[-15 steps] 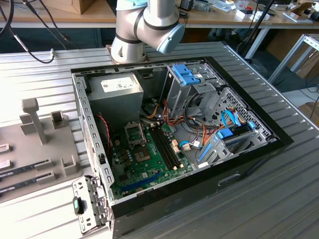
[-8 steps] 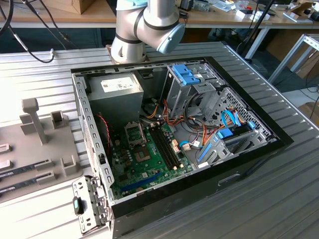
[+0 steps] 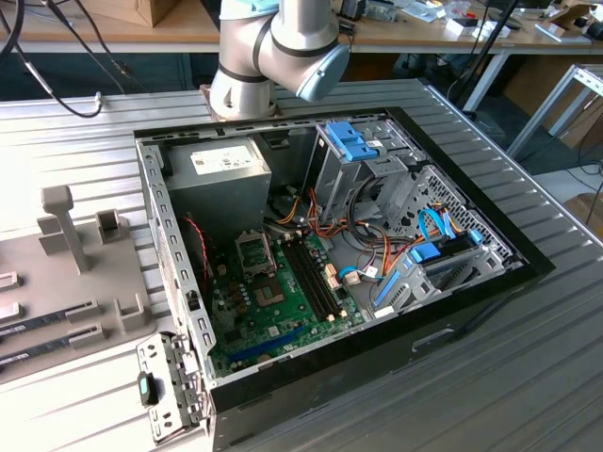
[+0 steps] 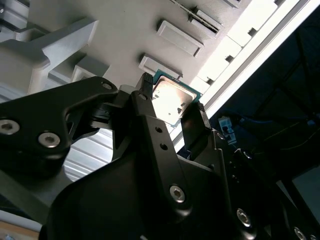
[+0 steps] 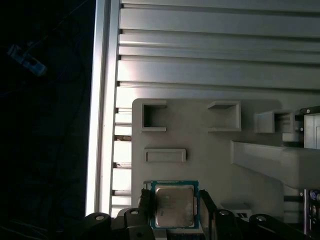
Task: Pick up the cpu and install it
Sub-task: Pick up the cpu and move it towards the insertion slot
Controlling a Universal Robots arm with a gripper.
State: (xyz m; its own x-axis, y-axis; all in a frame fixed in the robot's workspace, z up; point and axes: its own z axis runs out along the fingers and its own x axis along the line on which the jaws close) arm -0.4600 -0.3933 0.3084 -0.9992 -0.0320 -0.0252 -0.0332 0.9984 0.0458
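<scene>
Table (image 3: 528, 377): ribbed grey metal surface that carries the other items in the exterior view.

Computer case (image 3: 377, 369): black, lying on its side at the middle of the table. The cover is off and the interior faces upward.

Arm (image 3: 283, 42): grey joints with a pale blue cap, standing just behind the case's far wall.

Tray (image 3: 66, 311): light grey moulded fixture on the table at the exterior view's left, just beside the case. It has an upright post (image 3: 58, 226) and several rectangular pockets.

Motherboard (image 3: 273, 315): green, flat on the floor of the case.

Power supply (image 3: 221, 169): grey box in the case's far corner, touching the side wall.

Drive cages (image 3: 363, 141): metal with blue handles, along the case's far side toward the exterior view's right.

Gripper (image 5: 174, 207): black, two-fingered, poised over the tray in both wrist views. It is closed to the width of the cpu, with fingers (image 5: 206, 210) pressed against two opposite edges of the chip.

Socket (image 3: 254, 252): square, metal-framed, on the motherboard near the power supply.

Cpu (image 5: 174, 205): silvery top with a green rim, clamped between the fingers, well above the tray and near the table's bright rail. It hangs clear of the tray. The second wrist view shows the cpu (image 4: 172, 102) the same way.
</scene>
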